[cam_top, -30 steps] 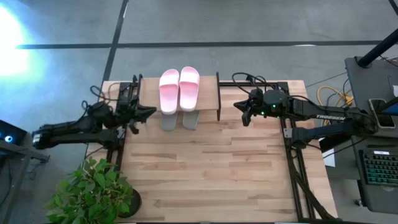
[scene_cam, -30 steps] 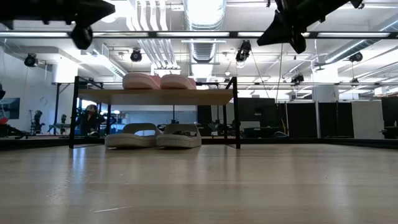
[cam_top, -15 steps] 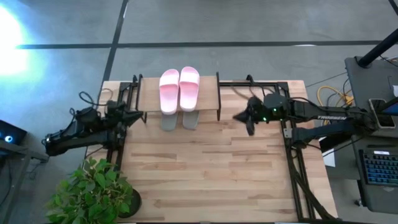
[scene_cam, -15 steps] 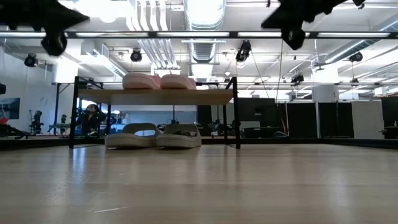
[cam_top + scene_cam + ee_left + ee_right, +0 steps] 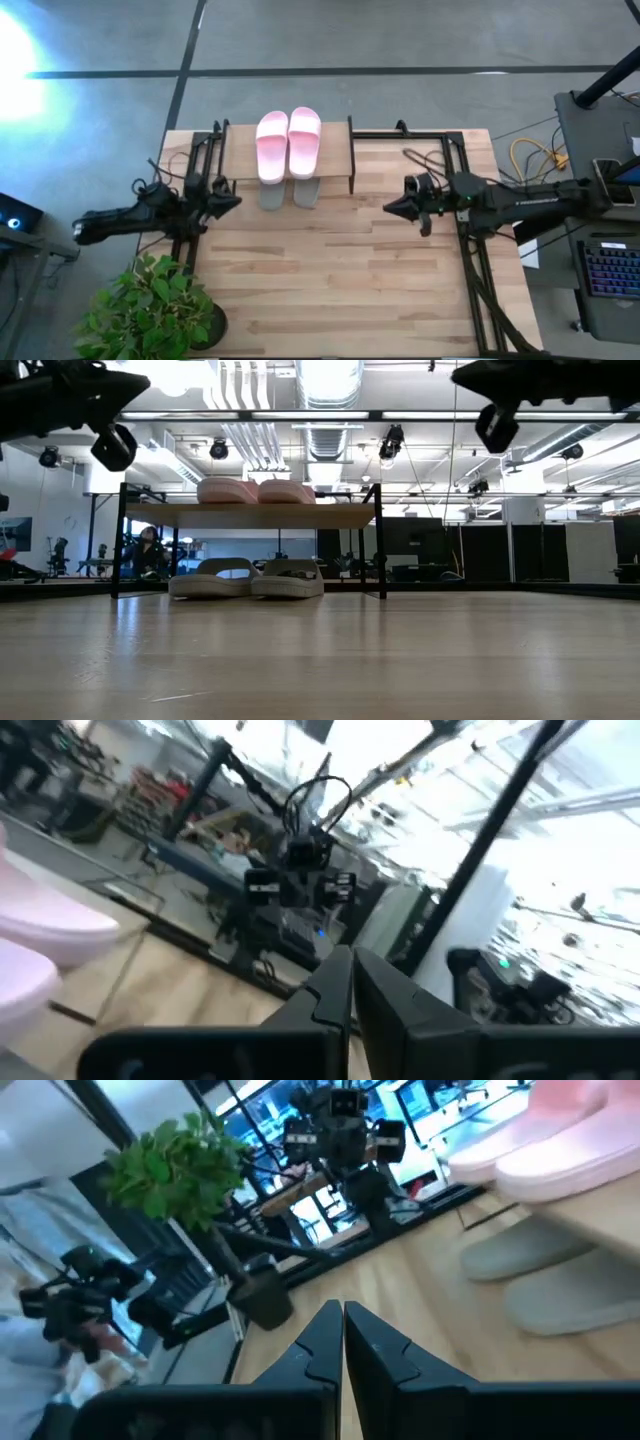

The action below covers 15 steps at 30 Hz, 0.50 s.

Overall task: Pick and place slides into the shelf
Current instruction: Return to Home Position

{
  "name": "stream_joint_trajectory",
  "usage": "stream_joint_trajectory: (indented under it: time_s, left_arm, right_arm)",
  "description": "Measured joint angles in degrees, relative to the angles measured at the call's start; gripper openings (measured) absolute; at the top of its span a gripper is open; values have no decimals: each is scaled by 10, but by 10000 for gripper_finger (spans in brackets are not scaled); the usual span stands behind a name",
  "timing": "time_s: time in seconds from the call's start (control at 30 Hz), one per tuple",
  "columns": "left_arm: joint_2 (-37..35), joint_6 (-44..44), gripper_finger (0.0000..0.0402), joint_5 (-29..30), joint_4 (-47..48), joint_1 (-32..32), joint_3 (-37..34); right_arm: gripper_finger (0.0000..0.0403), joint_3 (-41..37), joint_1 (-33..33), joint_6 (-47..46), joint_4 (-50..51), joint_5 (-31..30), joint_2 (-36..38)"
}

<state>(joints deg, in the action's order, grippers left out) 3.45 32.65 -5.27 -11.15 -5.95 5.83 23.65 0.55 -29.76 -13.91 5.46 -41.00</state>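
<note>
The shelf [image 5: 337, 150] stands at the table's far side. The pale pink pair of slides [image 5: 288, 142] lies side by side on its wood top plank and shows in the low view [image 5: 255, 491]. The grey-green pair [image 5: 290, 193] rests on the lower tier [image 5: 246, 578], toes sticking out toward the near side. My left gripper [image 5: 234, 201] hangs shut and empty left of the shelf. My right gripper [image 5: 390, 207] hangs shut and empty to the shelf's right and nearer than it. Both wrist views show the fingers closed together, the left [image 5: 352, 982] and the right [image 5: 342, 1335].
A potted green plant [image 5: 150, 310] stands at the table's near left corner. Black frame rails [image 5: 470, 260] run along the table's right side and far edge. A desk with a keyboard [image 5: 610, 270] stands beyond the right edge. Bare wood [image 5: 330, 280] lies near of the shelf.
My right gripper has drawn back from beside the shelf toward the table's near and right side. My left gripper has pulled back toward the table's left edge, then come partway back toward the shelf, ending a little nearer than before. The slides and shelf have stayed put.
</note>
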Motion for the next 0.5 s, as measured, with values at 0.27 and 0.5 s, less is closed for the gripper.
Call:
stream_joint_trajectory:
  time_s: [0.27, 0.5]
  left_arm:
    - [3, -21, 0, 101, 90, 89, 29]
    - [12, -69, 0, 218, 208, 176, 101]
  right_arm:
    - [9, -31, 153, 3, -23, -154, -17]
    - [9, -17, 158, 47, -62, -119, -30]
